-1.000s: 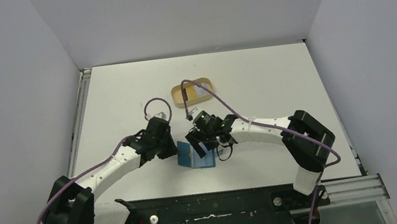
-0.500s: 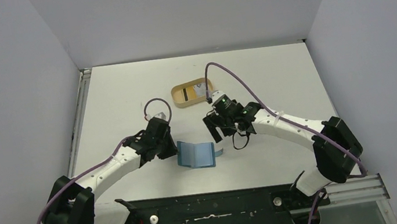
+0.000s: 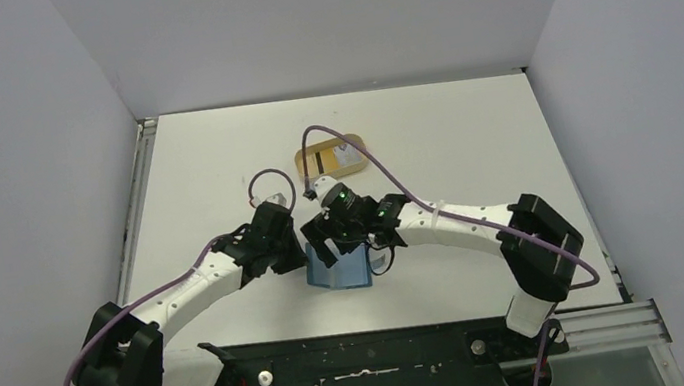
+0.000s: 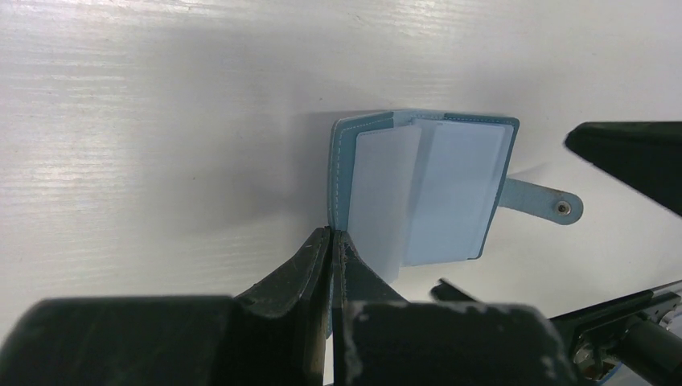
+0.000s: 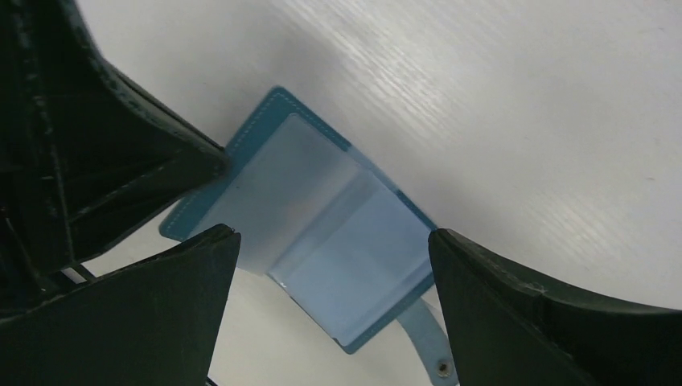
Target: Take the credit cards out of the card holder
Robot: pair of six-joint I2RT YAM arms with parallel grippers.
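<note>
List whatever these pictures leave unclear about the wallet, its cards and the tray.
- Cards: both wrist views show the wallet open with pale sleeves, but how many cards they hold cannot be told.
- Top view: the right end effector covers the wallet's upper part.
- Tray: in the top view its contents are too small to name.
- Left wrist view: the left end effector's own fingers hide how much wallet edge it pinches.

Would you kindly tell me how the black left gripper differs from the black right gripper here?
The left gripper is shut, the right gripper wide open. The left pinches one cover edge of the open teal folding card holder; the right hovers over its pockets, holding nothing. Both are black and at the holder.
</note>
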